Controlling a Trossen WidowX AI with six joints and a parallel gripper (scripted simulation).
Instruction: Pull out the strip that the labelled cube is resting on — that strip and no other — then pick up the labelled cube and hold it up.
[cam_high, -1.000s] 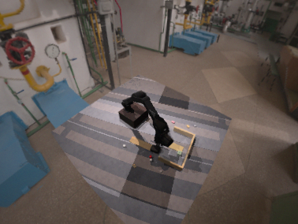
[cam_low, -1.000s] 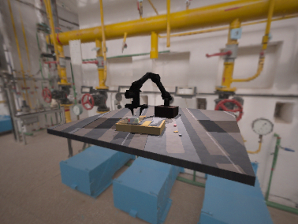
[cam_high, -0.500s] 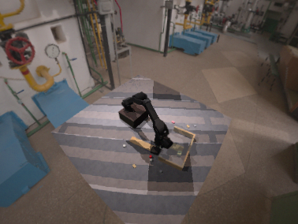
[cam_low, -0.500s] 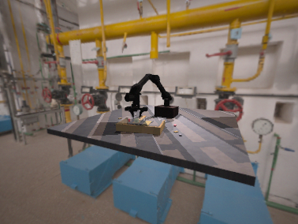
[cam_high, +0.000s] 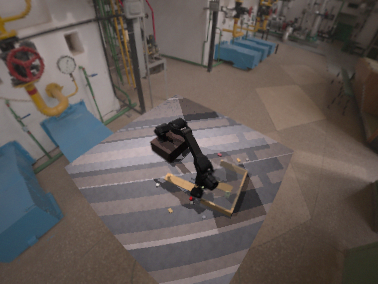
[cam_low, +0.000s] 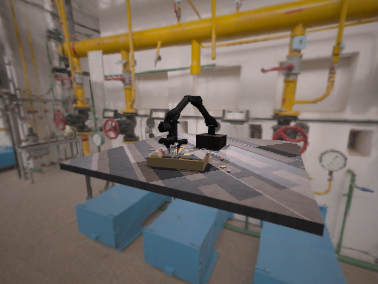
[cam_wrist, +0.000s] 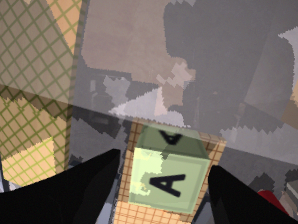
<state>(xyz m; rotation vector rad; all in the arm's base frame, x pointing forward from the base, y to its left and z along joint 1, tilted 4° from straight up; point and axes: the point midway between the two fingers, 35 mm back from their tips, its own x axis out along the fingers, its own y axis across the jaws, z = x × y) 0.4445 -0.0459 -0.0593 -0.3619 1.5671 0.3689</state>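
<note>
1. Currently, the labelled cube (cam_wrist: 170, 181) is located on a grid-patterned strip (cam_wrist: 134, 213), between the fingertips as seen in the wrist view.
2. Cube orientation: the upright stroke axis of the letter A on the large, bright face lies across the strip. The apex of the letter points to the left of the wrist view; its two legs open to the right.
3. Strip orientation: the long axis runs from the lower edge of the wrist view upward, leaning slightly right. The cube covers part of its width; strip surface shows along both sides of the cube.
4. Cube appearance: pale green, with a bold black A on the bright face. A second, darker green face also carries a black letter, strongly foreshortened. Pale patches of light mark the left part of the bright face.
5. Strip appearance: orange-tan, with fine brown grid lines.
6. Gripper (cam_high: 196, 192) (cam_low: 172, 144) (cam_wrist: 165, 164): fingers partly spread, one on each side of the cube, pinching nothing.
7. Adjacent item: a yellow lattice-patterned strip (cam_wrist: 30, 162) lies at the left of the wrist view, apart from the cube.
8. Surroundings: a low wooden frame (cam_high: 240, 192) (cam_low: 177, 164) stands on the striped table (cam_high: 150, 235) (cam_low: 250, 192).
</note>
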